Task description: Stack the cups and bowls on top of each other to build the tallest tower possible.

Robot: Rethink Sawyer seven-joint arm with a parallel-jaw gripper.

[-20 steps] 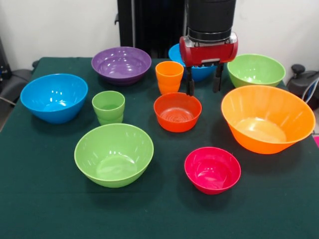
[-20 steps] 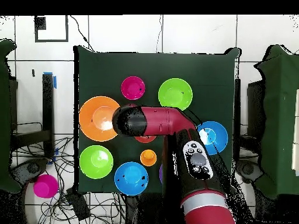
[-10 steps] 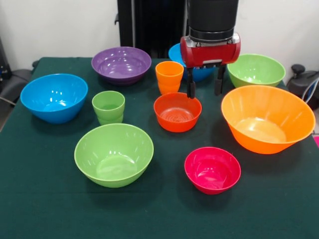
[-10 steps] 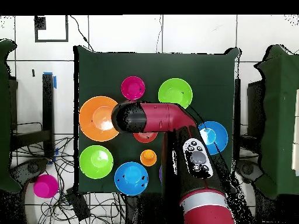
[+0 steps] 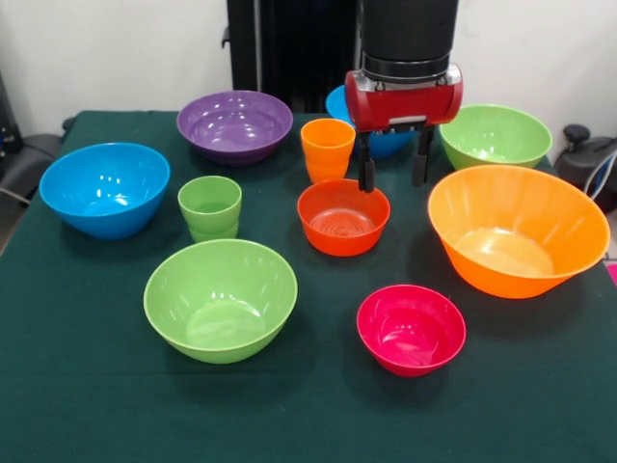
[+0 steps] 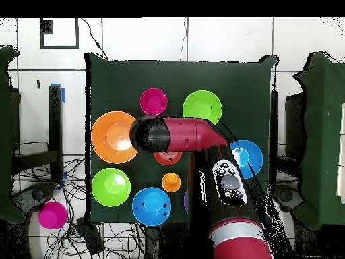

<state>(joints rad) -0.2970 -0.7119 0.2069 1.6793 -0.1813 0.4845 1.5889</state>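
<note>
The gripper (image 5: 393,176) hung with its fingers (image 5: 367,174) spread wide and empty, high above the right side of the small orange-red bowl (image 5: 343,217). The orange cup (image 5: 327,149) sat beside it (green cup (image 5: 209,206) further left), everything unstacked on the table (image 5: 87,386).

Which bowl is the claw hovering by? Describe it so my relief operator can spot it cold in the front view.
Start at the large orange bowl, the biggest thing on the green table. Just left of it sits the small orange-red bowl, with the open claw over its far right rim. It is shallower than the orange cup behind it, redder than the big bowl.
</note>
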